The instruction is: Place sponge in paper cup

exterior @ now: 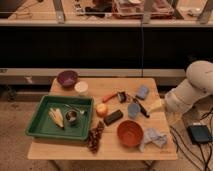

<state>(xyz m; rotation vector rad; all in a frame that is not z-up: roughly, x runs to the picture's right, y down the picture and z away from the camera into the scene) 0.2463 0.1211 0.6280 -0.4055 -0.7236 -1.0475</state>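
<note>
A yellowish finger of my gripper shows over the table's right edge, at the end of my white arm. My gripper (164, 104) is there, well above the right edge of the table (115, 152). A white paper cup (81, 88) stands at the back left of the table, next to a purple bowl (67, 78), far from the gripper. I am not holding the sponge.
A green tray (38, 119) with a metal cup and a yellow item lies at the front left. Mid-table there are an orange fruit (102, 109), a black bar (113, 117), a blue cup (133, 110), a red bowl (130, 133), a blue cloth (154, 137) and a blue-grey block (143, 92). A black box (200, 134) is on the floor.
</note>
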